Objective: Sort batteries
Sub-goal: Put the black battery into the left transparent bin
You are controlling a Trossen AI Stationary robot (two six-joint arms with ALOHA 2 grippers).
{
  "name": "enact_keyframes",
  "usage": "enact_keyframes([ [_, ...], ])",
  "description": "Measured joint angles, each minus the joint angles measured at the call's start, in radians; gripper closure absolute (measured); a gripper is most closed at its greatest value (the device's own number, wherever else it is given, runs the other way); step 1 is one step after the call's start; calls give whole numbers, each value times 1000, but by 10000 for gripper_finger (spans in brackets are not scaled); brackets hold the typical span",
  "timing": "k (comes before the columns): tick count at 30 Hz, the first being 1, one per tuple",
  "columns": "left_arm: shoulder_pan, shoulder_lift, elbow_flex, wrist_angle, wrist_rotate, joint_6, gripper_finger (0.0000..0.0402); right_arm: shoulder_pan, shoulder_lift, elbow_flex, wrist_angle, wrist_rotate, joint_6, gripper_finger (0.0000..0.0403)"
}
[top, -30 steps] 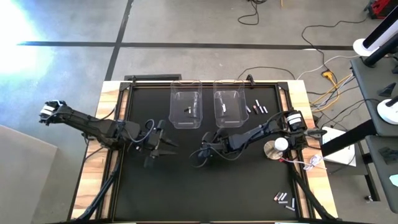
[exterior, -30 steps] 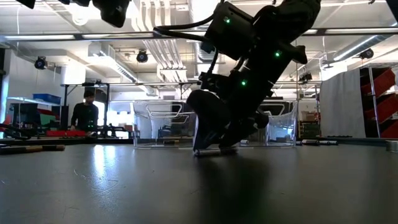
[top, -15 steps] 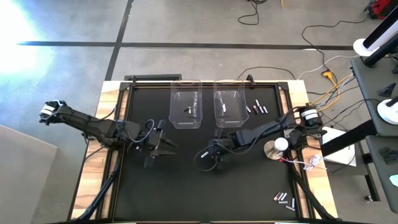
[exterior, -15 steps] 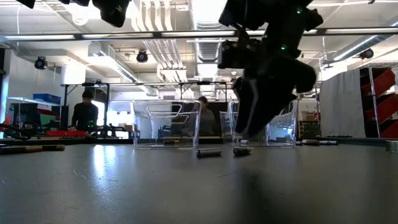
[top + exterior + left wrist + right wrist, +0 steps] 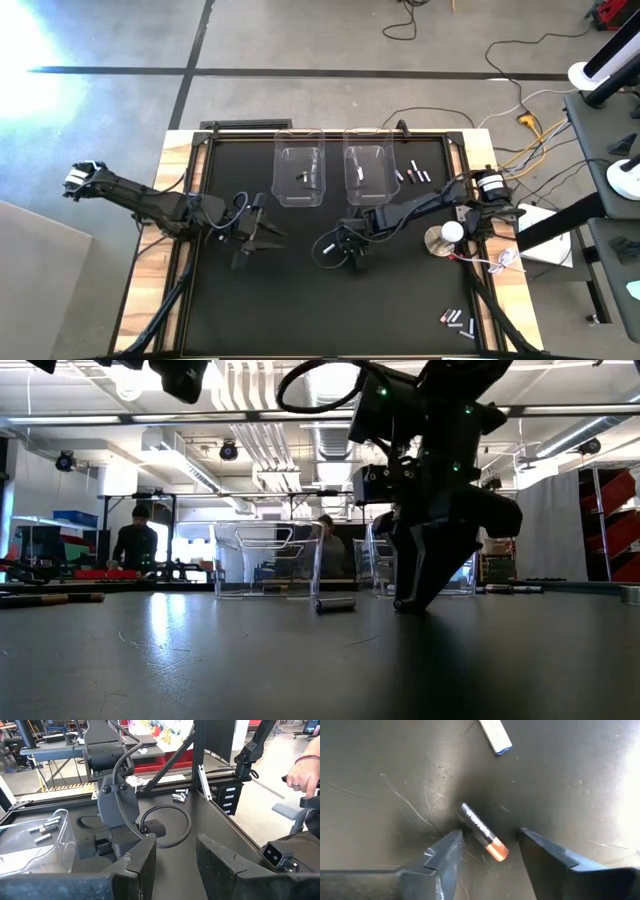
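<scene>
Batteries (image 5: 411, 175) lie by the bench's far edge, more (image 5: 455, 320) by its right near corner, some in the bins (image 5: 300, 166). From above, we see our right gripper (image 5: 352, 256) mid-bench, our left gripper (image 5: 268, 238) waiting left of it.

Low down, a battery (image 5: 335, 603) lies just beside the right gripper (image 5: 408, 600).

Our left fingers (image 5: 142, 865) are apart, empty.

Our right fingers (image 5: 445, 857) stand either side of a dark battery (image 5: 483, 832), not clamped.

Black mat (image 5: 300, 300); dark battery (image 5: 482, 831), orange-pink end; white battery (image 5: 495, 735), blue tip; clear bins (image 5: 300, 170).
</scene>
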Motion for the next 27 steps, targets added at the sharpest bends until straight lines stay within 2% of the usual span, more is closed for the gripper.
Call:
enact_keyframes([
  [11,0,9,0,6,0,14,283,0,5,0,4,-6,2,328],
  [16,0,72,-1,101,0,54,283,0,5,-4,9,1,7,376],
  [22,4,187,0,162,-4,102,283,3,-4,4,-2,2,51,379],
  [27,5,230,26,167,-52,142,283,16,-44,24,-4,7,72,380],
])
